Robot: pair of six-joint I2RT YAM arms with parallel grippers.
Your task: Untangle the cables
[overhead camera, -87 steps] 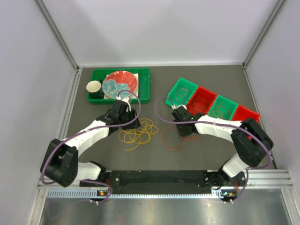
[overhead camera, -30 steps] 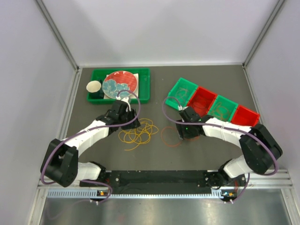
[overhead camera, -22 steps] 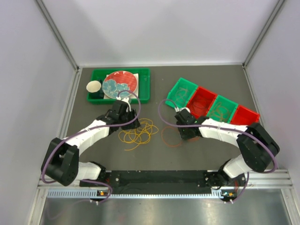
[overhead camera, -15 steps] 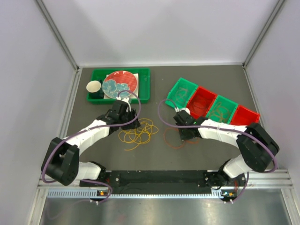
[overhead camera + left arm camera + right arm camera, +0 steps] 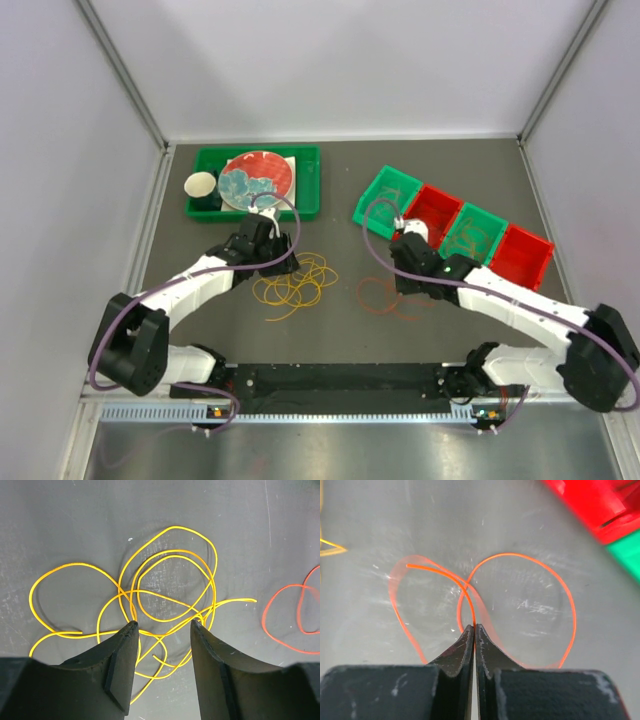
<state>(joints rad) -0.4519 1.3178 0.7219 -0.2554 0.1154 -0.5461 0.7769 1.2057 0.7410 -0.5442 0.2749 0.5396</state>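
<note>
A tangle of yellow cables [image 5: 296, 280] lies on the dark mat at centre. My left gripper [image 5: 277, 262] hovers at its upper left edge. In the left wrist view the yellow loops [image 5: 170, 580] spread ahead of the open left gripper [image 5: 162, 625], with strands passing under the gap and nothing pinched. To the right lies a separate orange cable [image 5: 384, 297]. My right gripper [image 5: 407, 285] is over it. The right wrist view shows the right gripper [image 5: 475, 626] shut on the orange cable [image 5: 515, 554] near its free end. That cable's edge also shows in the left wrist view [image 5: 264, 617].
At the back left stands a green tray [image 5: 311, 186] holding a red plate [image 5: 256, 178] and a cup [image 5: 200, 185]. A diagonal row of green and red bins [image 5: 452, 224] stands at the back right, just beyond the right gripper. A red bin's corner [image 5: 590, 505] shows in the right wrist view.
The right gripper has shut on the orange cable and has risen, shifting the cable slightly right. The left arm has not moved.
</note>
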